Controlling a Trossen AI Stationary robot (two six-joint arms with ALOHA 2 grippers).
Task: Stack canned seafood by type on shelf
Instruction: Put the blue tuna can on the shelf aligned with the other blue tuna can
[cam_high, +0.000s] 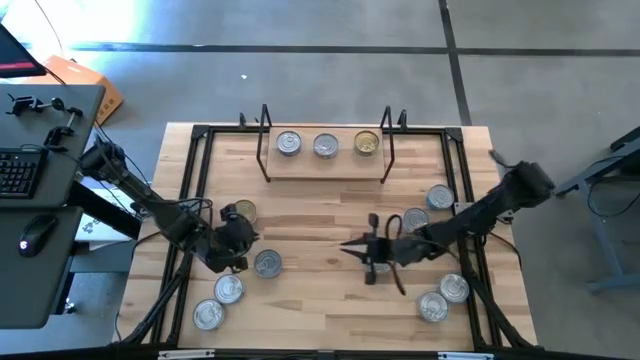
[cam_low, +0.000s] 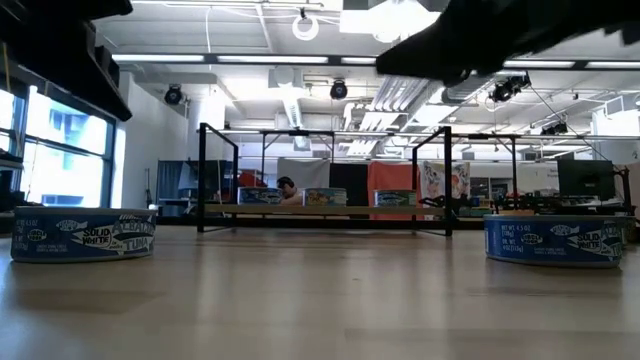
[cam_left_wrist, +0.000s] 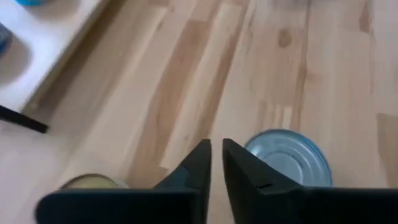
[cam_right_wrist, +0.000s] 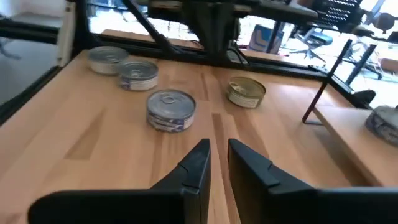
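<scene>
Left gripper (cam_high: 240, 232), fingers nearly together and empty, hangs between a silver tin (cam_high: 267, 263) and a gold-topped tin (cam_high: 243, 211), both just beside it | right gripper (cam_high: 368, 248), likewise near-closed and empty, moves over mid-table | shelf (cam_high: 325, 163) at the far edge already holds three tins.

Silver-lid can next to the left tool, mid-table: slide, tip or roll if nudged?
The silver-lid can sits flat and squat on the wooden table, so a nudge would probably slide it, not tip or roll it. Rigid metal; likely dense for its size if sealed. The smooth wall could slip in the left tool, whose fingers stand nearly together, holding nothing.
</scene>
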